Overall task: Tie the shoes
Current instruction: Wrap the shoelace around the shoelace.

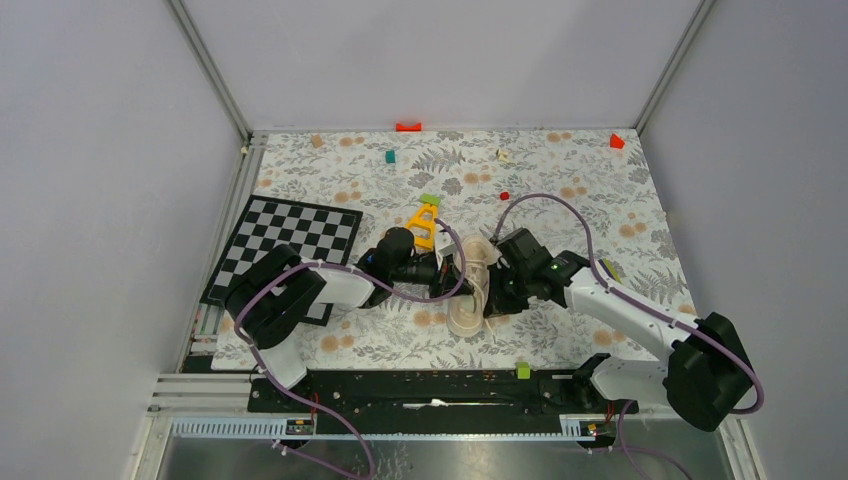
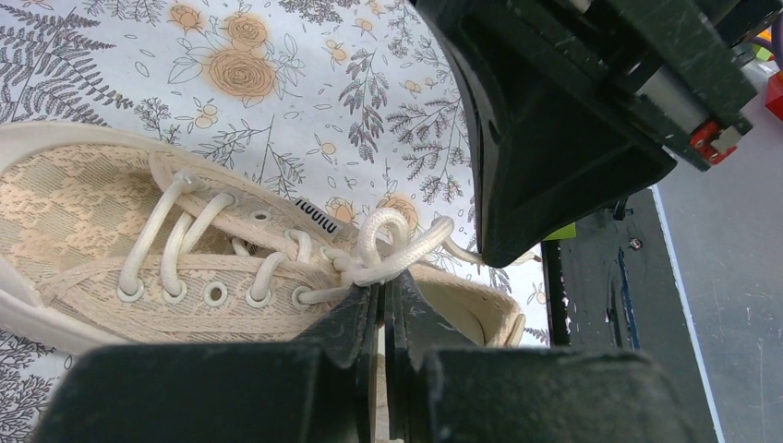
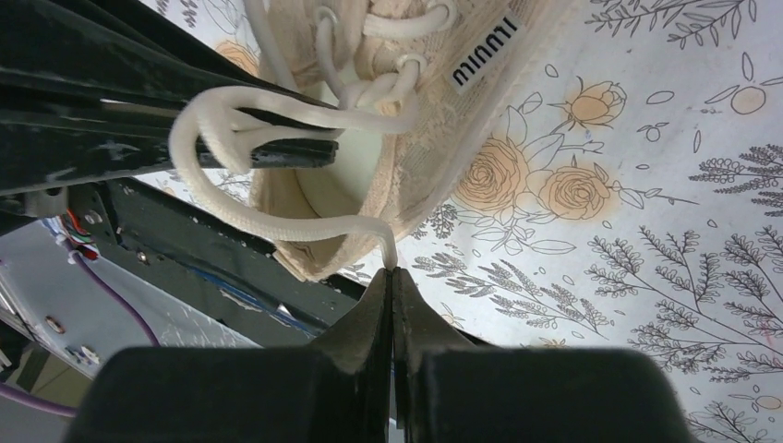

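Observation:
The cream-beige sneaker [image 1: 468,300] lies between my two grippers on the floral cloth, its pale laces partly knotted at the top eyelets. In the left wrist view the sneaker [image 2: 111,212] stands on its sole, and my left gripper [image 2: 381,288] is shut on the lace [image 2: 406,251] at the knot, where a small loop stands up. In the right wrist view my right gripper [image 3: 392,273] is shut on the other lace strand [image 3: 305,226], which curves in a large loop from the shoe's opening [image 3: 342,175]. In the top view the left gripper [image 1: 452,272] and right gripper [image 1: 497,292] flank the shoe.
A checkerboard [image 1: 290,240] lies at the left. A yellow piece [image 1: 424,226] with a green block [image 1: 430,200] stands just behind the left arm. Small red [image 1: 408,126], teal [image 1: 390,156] and green [image 1: 522,371] blocks are scattered around. The black base rail [image 1: 430,390] runs along the near edge.

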Controlling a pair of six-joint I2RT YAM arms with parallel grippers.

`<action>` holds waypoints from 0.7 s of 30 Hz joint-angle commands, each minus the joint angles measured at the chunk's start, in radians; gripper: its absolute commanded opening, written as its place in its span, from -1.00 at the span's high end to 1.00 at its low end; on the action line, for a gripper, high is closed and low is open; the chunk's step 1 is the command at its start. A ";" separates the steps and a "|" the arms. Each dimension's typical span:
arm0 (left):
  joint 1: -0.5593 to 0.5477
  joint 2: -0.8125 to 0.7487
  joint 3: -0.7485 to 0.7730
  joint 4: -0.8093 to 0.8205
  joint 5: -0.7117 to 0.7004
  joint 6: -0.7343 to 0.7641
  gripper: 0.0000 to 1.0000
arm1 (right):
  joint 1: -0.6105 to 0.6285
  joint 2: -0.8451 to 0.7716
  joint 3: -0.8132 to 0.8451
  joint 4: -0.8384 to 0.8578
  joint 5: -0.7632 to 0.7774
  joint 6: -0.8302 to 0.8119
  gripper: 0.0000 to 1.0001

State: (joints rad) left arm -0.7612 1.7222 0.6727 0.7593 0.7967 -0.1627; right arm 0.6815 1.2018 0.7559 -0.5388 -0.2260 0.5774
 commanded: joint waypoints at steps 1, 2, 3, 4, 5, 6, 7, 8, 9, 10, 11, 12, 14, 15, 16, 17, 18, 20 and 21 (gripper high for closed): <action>-0.004 -0.027 0.025 0.061 -0.002 0.004 1.00 | 0.008 0.032 0.021 -0.015 -0.024 -0.046 1.00; -0.005 -0.027 0.027 0.060 -0.004 0.006 1.00 | 0.008 0.032 0.014 -0.015 -0.037 -0.048 1.00; -0.004 -0.027 0.028 0.059 -0.005 0.006 1.00 | 0.009 0.027 0.007 -0.015 -0.044 -0.048 1.00; -0.004 -0.026 0.028 0.058 -0.004 0.007 1.00 | 0.009 0.022 -0.004 -0.015 -0.050 -0.049 1.00; -0.002 -0.027 0.029 0.058 -0.005 0.008 1.00 | 0.008 0.017 -0.013 -0.018 -0.059 -0.050 1.00; -0.002 -0.027 0.031 0.057 -0.003 0.009 1.00 | 0.008 0.013 -0.022 -0.022 -0.068 -0.053 1.00; 0.000 -0.027 0.031 0.056 -0.003 0.009 1.00 | 0.009 0.008 -0.032 -0.024 -0.080 -0.058 1.00; 0.002 -0.027 0.033 0.055 -0.003 0.009 1.00 | 0.008 0.003 -0.040 -0.030 -0.091 -0.060 1.00; 0.004 -0.027 0.035 0.055 -0.001 0.009 1.00 | 0.009 -0.002 -0.048 -0.034 -0.097 -0.061 1.00; 0.004 -0.027 0.038 0.053 -0.001 0.011 1.00 | 0.009 -0.006 -0.059 -0.035 -0.111 -0.065 1.00; 0.005 -0.027 0.040 0.053 0.001 0.011 1.00 | 0.010 -0.006 -0.065 -0.039 -0.113 -0.068 1.00; 0.006 -0.026 0.042 0.050 0.005 0.009 1.00 | 0.009 -0.006 -0.070 -0.041 -0.113 -0.071 1.00; 0.006 -0.024 0.046 0.047 0.012 0.008 1.00 | 0.009 -0.005 -0.074 -0.043 -0.113 -0.074 1.00; 0.005 -0.024 0.048 0.047 0.020 0.008 1.00 | 0.009 -0.002 -0.075 -0.044 -0.109 -0.075 1.00; 0.006 -0.024 0.048 0.046 0.028 0.005 1.00 | 0.010 0.001 -0.072 -0.044 -0.097 -0.076 1.00; 0.005 -0.025 0.048 0.045 0.030 0.004 1.00 | 0.009 0.006 -0.067 -0.049 -0.081 -0.076 1.00; 0.006 -0.029 0.045 0.045 0.034 0.004 1.00 | 0.008 0.010 -0.063 -0.054 -0.063 -0.076 1.00; 0.007 -0.037 0.040 0.040 0.042 0.008 1.00 | 0.009 0.020 -0.049 -0.054 -0.040 -0.074 1.00; 0.007 -0.043 0.038 0.033 0.048 0.014 1.00 | 0.009 0.024 -0.042 -0.054 -0.030 -0.071 1.00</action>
State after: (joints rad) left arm -0.7601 1.7222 0.6880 0.7559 0.7994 -0.1623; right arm 0.6819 1.2171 0.6846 -0.5591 -0.2970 0.5220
